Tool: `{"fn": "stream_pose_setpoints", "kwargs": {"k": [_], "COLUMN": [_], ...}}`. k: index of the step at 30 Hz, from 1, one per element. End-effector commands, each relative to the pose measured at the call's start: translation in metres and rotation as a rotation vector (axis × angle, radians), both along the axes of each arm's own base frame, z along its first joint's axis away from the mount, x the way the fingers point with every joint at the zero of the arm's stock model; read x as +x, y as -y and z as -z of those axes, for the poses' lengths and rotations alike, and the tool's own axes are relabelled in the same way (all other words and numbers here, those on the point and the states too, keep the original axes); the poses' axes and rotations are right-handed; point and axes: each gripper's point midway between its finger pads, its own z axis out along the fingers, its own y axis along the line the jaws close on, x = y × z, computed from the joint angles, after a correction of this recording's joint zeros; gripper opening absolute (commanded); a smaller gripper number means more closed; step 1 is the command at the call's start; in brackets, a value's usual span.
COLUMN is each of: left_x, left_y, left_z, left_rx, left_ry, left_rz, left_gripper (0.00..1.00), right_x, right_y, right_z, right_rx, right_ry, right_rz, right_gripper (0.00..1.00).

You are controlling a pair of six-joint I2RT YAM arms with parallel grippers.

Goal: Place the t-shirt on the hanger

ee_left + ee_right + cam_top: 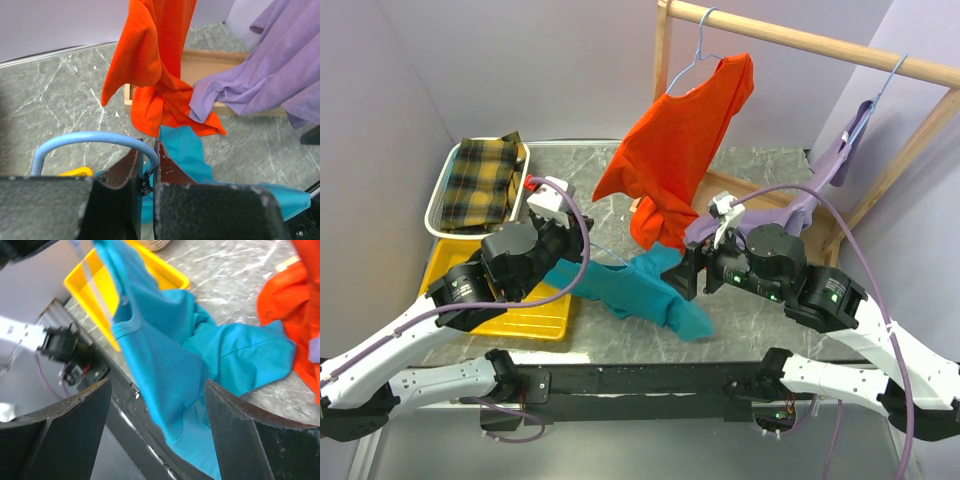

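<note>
Left pincer (150, 165) clamps hanger (85, 137); right pincer (157, 385) wide, t-shirt (170, 355) ahead. Basket (438, 200) at 10 o'clock holds plaid cloth (485, 180).

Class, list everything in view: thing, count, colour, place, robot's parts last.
t-shirt: one, teal, draped between the arms
hanger: one, pale blue, in left hand
orange shirt: one, on rail, left
lilac shirt: one, on rail, right
rack: one, wooden, table's far side
tray: one, yellow, near left
basket: one, white, far left, holding plaid cloth
table: one, grey marble
left hand: one, black, shut on hanger
right hand: one, black, open, by t-shirt
</note>
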Motion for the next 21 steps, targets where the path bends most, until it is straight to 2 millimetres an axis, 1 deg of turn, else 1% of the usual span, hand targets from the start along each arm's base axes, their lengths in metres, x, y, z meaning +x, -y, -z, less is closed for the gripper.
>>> {"fn": "stream_pose_setpoints", "kwargs": {"k": [1,3,4,6,7,9,10,13,15,17,20,21], "left_x": [-0.004,-0.010,-0.012,-0.014,-0.015,-0.015,-0.016,-0.019,-0.019,-0.019,-0.019,-0.019], "left_y": [0.004,0.011,0.013,0.017,0.018,0.018,0.018,0.018,0.018,0.019,0.019,0.018], "left_z": [-0.023,-0.024,-0.025,-0.023,-0.021,-0.020,-0.020,-0.024,-0.025,-0.026,-0.023,-0.023], "left_rx": [-0.044,-0.037,-0.033,-0.019,-0.015,-0.019,-0.025,-0.044,-0.045,-0.043,-0.038,-0.040], "left_ry": [0.035,0.038,0.038,0.034,0.031,0.025,0.025,0.030,0.030,0.029,0.024,0.024], "left_rz": [0.037,0.091,0.107,0.136,0.144,0.143,0.147,0.159,0.162,0.163,0.161,0.161], "left_gripper": [0.01,0.01,0.01,0.01,0.01,0.01,0.01,0.01,0.01,0.01,0.01,0.01], "right_x": [-0.019,-0.026,-0.033,-0.036,-0.039,-0.039,-0.036,-0.026,-0.026,-0.027,-0.027,-0.027], "right_y": [-0.020,-0.024,-0.029,-0.032,-0.038,-0.040,-0.043,-0.042,-0.042,-0.044,-0.044,-0.043], "right_z": [-0.002,0.002,0.004,0.008,0.014,0.018,0.025,0.039,0.045,0.054,0.070,0.076], "right_rx": [0.009,-0.015,-0.036,-0.074,-0.107,-0.138,-0.166,-0.238,-0.267,-0.302,-0.365,-0.383], "right_ry": [0.041,0.056,0.071,0.087,0.095,0.098,0.094,0.091,0.091,0.083,0.067,0.059], "right_rz": [-0.182,-0.218,-0.254,-0.271,-0.295,-0.299,-0.288,-0.241,-0.241,-0.249,-0.246,-0.242], "right_gripper": [0.81,0.80,0.81,0.80,0.80,0.80,0.79,0.79,0.78,0.75,0.68,0.60]}}
